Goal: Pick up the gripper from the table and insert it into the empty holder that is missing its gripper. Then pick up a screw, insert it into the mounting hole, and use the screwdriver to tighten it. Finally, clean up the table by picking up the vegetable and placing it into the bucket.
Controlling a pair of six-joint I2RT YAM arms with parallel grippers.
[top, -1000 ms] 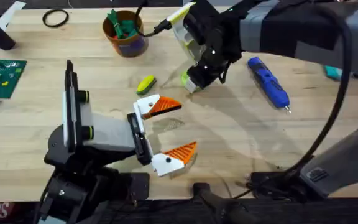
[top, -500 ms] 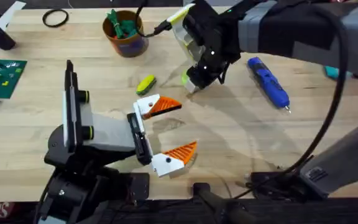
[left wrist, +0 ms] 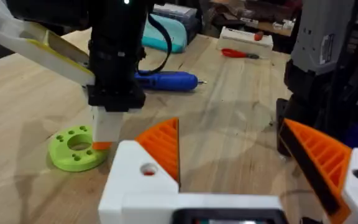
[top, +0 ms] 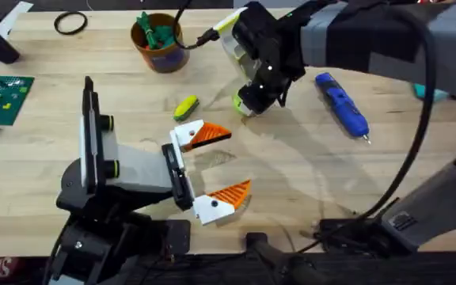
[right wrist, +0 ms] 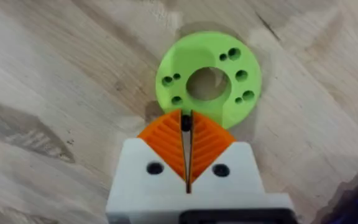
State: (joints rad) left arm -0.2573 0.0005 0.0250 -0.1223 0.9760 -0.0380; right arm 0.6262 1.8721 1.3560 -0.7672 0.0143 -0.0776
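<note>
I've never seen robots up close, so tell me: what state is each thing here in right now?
Right gripper: shut, tips at the lime disc.
Left gripper: open, empty.
Lime disc: flat on the table.
Screwdriver: lying flat, apart from both grippers.
Bucket: upright, green things inside.
Yellow-green piece: on the table, outside the bucket.

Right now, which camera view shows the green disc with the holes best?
The right wrist view: the green disc lies flat and close, every hole visible, just ahead of the shut right gripper. The left wrist view shows it at a slant under that gripper. In the overhead view it is mostly hidden by the arm.
</note>
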